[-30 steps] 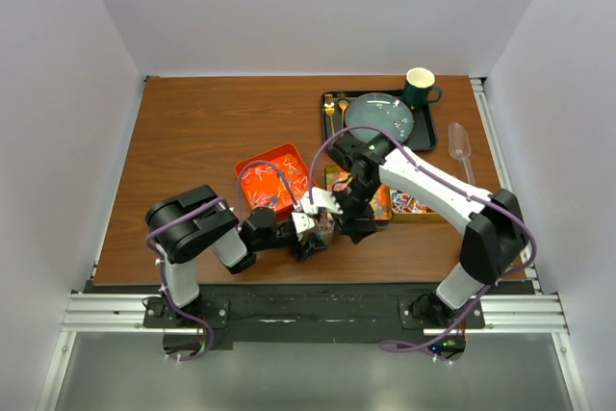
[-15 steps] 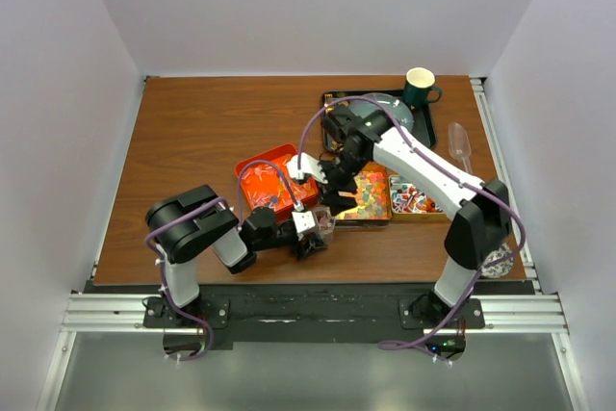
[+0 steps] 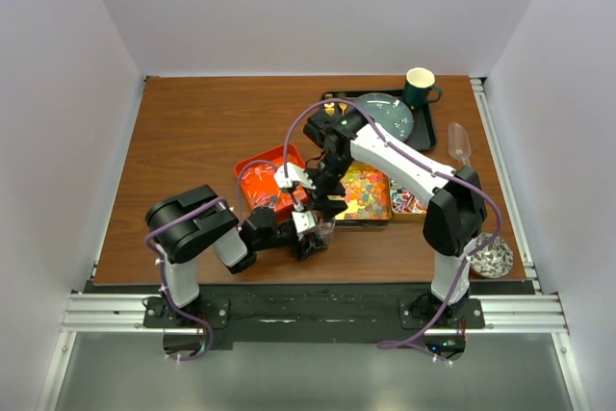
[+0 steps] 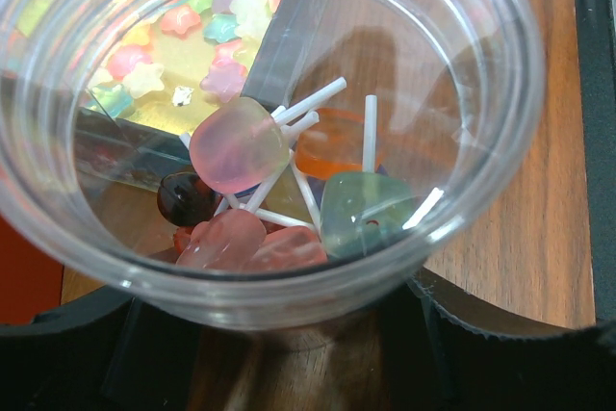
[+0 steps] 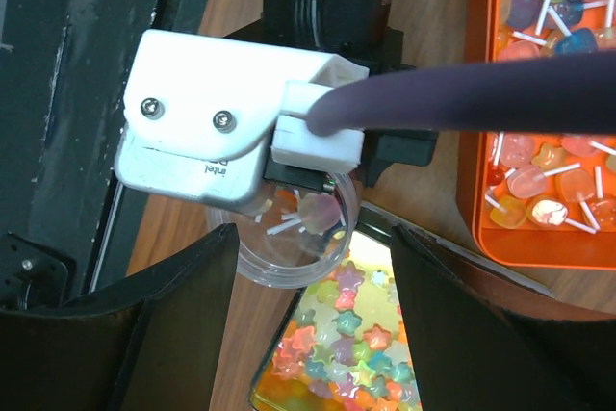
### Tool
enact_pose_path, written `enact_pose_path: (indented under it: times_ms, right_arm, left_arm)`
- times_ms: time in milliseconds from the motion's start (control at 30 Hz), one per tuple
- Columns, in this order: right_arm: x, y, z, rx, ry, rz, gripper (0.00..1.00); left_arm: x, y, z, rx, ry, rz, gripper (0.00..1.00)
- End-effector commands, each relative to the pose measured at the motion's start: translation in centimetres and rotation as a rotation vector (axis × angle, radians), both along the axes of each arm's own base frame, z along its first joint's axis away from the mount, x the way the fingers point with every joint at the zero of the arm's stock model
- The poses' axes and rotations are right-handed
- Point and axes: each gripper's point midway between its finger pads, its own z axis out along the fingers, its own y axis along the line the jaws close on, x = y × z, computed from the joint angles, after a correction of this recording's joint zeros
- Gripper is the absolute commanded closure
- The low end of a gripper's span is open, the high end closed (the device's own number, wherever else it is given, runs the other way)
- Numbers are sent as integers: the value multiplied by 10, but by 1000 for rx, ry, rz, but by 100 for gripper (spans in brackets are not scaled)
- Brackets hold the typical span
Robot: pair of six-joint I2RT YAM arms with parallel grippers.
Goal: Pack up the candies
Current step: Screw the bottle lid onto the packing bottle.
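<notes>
The left gripper (image 3: 310,231) is clenched on a clear cup (image 4: 486,180) and holds it low near the front edge of the table (image 3: 192,141). The mouth of the cup faces the wrist camera. Inside the cup lie several candies (image 4: 239,146) on white sticks: 1 pink, 1 orange, 1 pale green, 1 dark brown and some reddish ones against the lower wall. The right gripper (image 5: 316,234) hangs directly over the cup. Its 2 fingers (image 5: 183,305) are spread wide and carry nothing. In the top view, an orange tray (image 5: 481,141) is at 11 o'clock from the cup, and more stick candies lie in it. A tin (image 3: 358,222) is at 1 o'clock, just beside the cup, and it is full of small star sweets (image 5: 337,353) in yellow, pink, green and red. At 3 o'clock from this tin stands a second tin (image 3: 412,203), partly hidden by the right arm.
</notes>
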Motion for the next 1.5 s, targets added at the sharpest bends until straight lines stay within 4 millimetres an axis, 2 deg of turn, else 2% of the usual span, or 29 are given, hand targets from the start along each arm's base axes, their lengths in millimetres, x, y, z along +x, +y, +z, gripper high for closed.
enact_pose_path:
  times_ms: [0,467,733,800,933,1067,1133,1267,1467]
  right_arm:
    - [-19,-11,10,-9,30,19,32]
    - [-35,-39,4,-78,19,-49,33]
    - [-51,-66,-5,-145,15,-84,34]
    - [-52,-70,-8,-158,11,-87,34]
    - [-39,-71,-5,-147,-20,-118,35]
    - [-15,-56,7,-94,-55,-152,35]
    - [-10,-49,12,-70,-56,-150,34]
    - [1,-19,29,20,-38,-155,34]
    - [-1,-2,20,27,-7,-119,33]
  left_arm:
    - [5,10,-23,88,29,48,100]
    - [6,10,-24,91,32,55,100]
    - [4,9,-25,90,35,46,100]
    - [5,10,-25,90,34,45,100]
    - [5,10,-24,90,31,45,100]
    - [4,10,-25,93,33,41,100]
    - [3,9,-24,92,31,40,100]
    - [4,10,-24,93,31,42,100]
    - [4,10,-24,93,34,43,100]
